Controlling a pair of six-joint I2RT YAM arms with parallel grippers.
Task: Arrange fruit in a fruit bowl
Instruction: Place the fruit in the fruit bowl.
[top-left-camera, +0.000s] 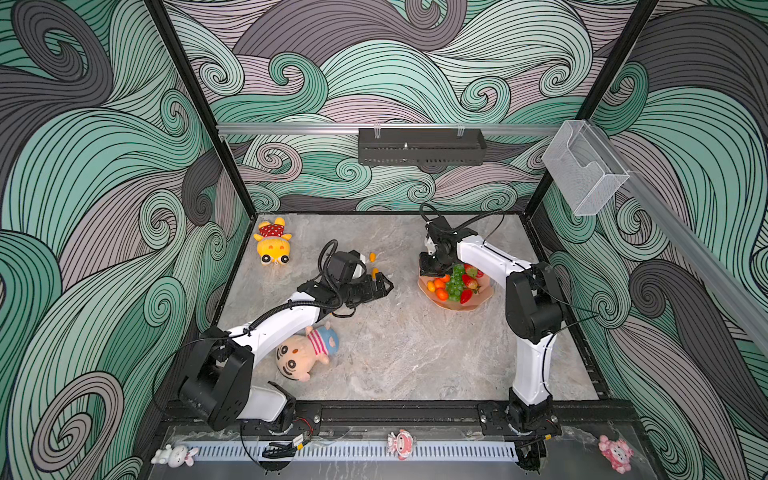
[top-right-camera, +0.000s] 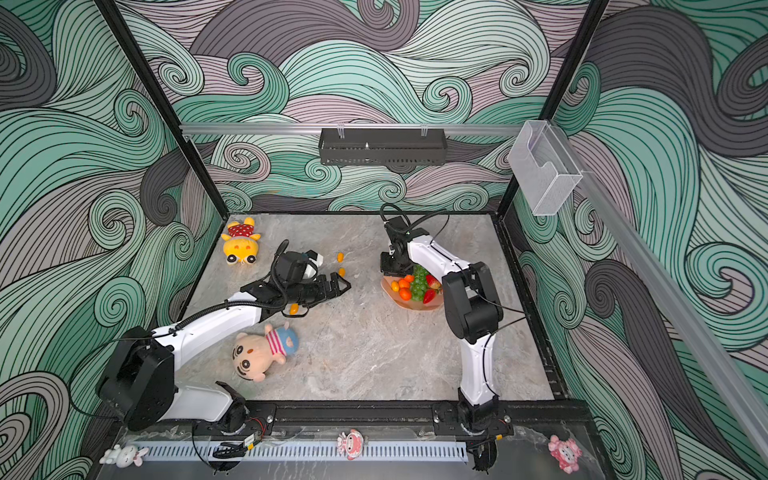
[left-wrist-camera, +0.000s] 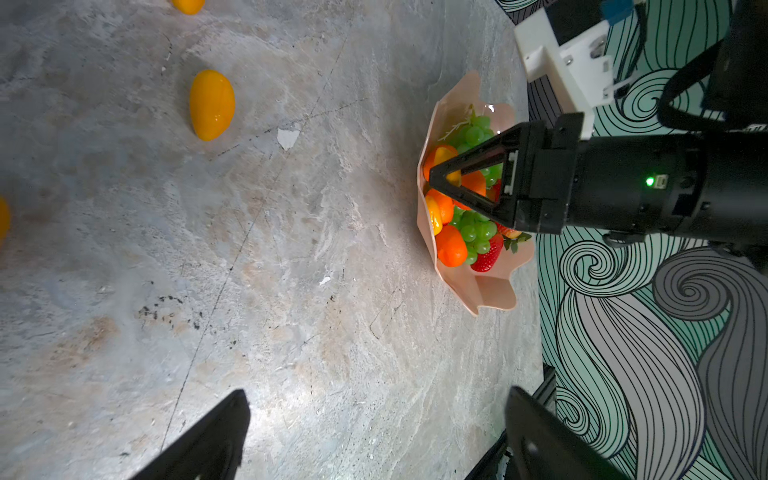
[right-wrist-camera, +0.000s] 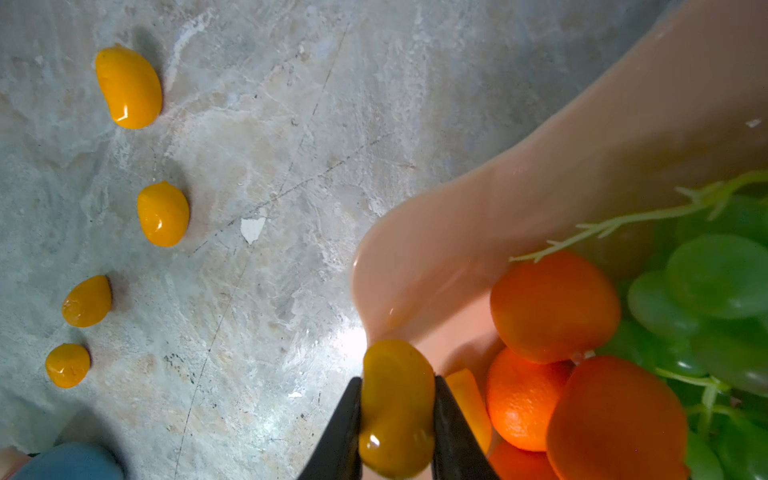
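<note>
A kumquat (right-wrist-camera: 397, 407) was held pinched in the right gripper (right-wrist-camera: 397, 380), just above the rim of the fruit bowl (right-wrist-camera: 436, 257). Inside the bowl, tangerines (right-wrist-camera: 552, 307), a green grape bunch (right-wrist-camera: 719, 274) and strawberries (top-left-camera: 469, 281) were piled. Four loose kumquats (right-wrist-camera: 163, 214) were scattered on the table (right-wrist-camera: 291, 124), well apart from the bowl. The left gripper (left-wrist-camera: 378, 392) was spread wide and empty, away from the bowl.

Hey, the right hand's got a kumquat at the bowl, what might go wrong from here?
The right hand pinches a small oval yellow-orange kumquat right at the rim of the shallow peach-pink scalloped bowl; released here, it may fall outside. The round orange tangerines are already heaped near that edge, so it might roll off them. The open left hand is well above the loose kumquats and unlikely to knock them away.
</note>
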